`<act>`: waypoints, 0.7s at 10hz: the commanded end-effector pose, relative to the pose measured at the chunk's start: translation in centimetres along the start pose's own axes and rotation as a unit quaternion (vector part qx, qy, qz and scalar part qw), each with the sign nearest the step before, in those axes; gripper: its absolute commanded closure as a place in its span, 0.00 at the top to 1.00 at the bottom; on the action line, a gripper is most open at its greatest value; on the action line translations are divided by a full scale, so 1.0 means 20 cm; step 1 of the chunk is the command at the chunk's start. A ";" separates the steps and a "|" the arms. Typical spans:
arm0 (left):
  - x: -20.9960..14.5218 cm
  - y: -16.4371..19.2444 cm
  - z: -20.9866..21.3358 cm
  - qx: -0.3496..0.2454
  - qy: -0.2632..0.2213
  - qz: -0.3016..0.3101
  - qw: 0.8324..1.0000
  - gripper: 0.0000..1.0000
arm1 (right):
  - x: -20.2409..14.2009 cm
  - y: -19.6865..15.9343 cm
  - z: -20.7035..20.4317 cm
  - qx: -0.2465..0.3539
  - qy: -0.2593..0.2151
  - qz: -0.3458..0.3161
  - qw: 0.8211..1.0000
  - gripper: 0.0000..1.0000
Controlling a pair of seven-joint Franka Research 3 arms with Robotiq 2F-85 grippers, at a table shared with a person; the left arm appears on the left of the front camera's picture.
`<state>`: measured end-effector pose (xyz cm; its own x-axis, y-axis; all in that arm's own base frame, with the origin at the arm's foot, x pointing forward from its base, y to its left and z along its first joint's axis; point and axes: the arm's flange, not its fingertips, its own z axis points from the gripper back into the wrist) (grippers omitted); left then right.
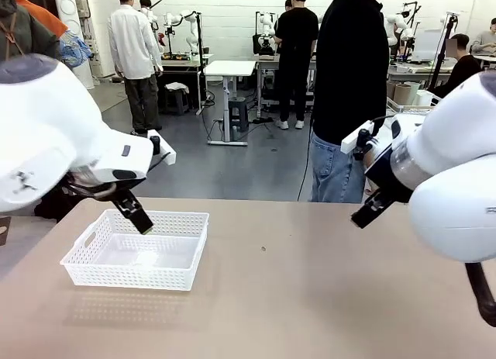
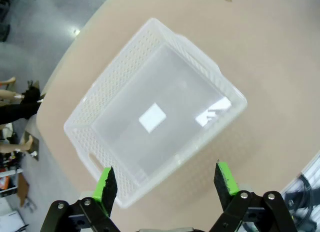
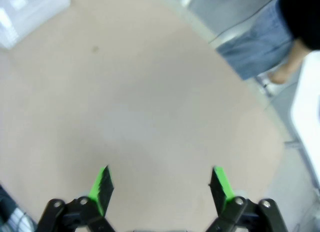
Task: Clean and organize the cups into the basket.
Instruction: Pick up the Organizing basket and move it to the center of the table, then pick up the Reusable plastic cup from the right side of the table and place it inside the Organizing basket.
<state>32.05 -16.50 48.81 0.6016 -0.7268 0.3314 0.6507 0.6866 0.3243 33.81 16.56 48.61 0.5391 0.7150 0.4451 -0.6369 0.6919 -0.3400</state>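
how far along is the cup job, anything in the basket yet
Done: nothing so far; the basket sits empty on the table. In hand: nothing; the left gripper hovers open over the basket, the right gripper open over the table. Left: every cup must go in.

You have the front camera high on the robot, facing across the table (image 1: pixel 325 297) at the person (image 1: pixel 353 80) on the far side. Both wrist cameras hang above the table looking down; the left one and the front view share the basket (image 1: pixel 132 275).
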 end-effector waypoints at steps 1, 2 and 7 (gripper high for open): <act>-0.44 -0.20 0.02 0.024 0.016 -0.021 0.999 1.00 | -0.73 0.34 0.20 -0.038 0.030 0.018 0.999 1.00; -0.46 -0.21 0.05 0.044 0.006 -0.007 0.999 1.00 | -0.78 0.39 0.23 -0.055 0.038 0.032 0.997 1.00; -0.03 -0.03 0.10 0.006 0.012 -0.007 1.000 1.00 | -0.06 0.03 0.22 -0.022 0.030 0.018 0.999 1.00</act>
<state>30.18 -16.21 50.09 0.6082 -0.7389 0.2902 0.6550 0.6736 0.3423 31.27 15.93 50.63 0.5492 0.7424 0.3838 -0.6384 0.6690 -0.3805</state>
